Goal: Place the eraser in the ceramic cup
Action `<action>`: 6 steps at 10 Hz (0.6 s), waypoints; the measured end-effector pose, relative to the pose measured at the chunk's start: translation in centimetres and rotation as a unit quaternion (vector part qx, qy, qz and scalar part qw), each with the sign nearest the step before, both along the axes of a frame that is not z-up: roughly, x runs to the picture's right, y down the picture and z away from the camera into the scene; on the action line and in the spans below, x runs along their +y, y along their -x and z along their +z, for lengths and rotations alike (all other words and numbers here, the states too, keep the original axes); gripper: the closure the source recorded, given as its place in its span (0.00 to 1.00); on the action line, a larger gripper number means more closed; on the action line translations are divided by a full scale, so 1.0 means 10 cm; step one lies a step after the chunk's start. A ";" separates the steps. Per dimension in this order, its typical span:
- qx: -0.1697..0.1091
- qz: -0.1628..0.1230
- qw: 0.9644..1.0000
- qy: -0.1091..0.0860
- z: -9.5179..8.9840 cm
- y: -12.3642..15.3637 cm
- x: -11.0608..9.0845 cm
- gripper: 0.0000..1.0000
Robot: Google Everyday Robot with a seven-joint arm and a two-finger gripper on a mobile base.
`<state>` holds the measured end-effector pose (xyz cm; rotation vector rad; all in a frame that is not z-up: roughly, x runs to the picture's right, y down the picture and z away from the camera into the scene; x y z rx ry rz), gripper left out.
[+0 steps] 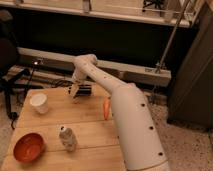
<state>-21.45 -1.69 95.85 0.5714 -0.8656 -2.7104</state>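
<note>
The white ceramic cup [39,103] stands at the left of the wooden table [85,125]. A dark block, probably the eraser [84,90], lies at the table's far edge. My gripper [74,92] hangs at the end of the white arm, just left of the dark block and close above the table, to the right of the cup.
An orange carrot-like object [106,108] lies right of centre. A crumpled plastic bottle [67,138] stands at the middle front. A red-orange bowl [28,147] sits at the front left. A dark chair [7,55] is left of the table.
</note>
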 end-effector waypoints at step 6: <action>-0.002 -0.004 1.000 0.004 0.01 0.04 -0.03 0.48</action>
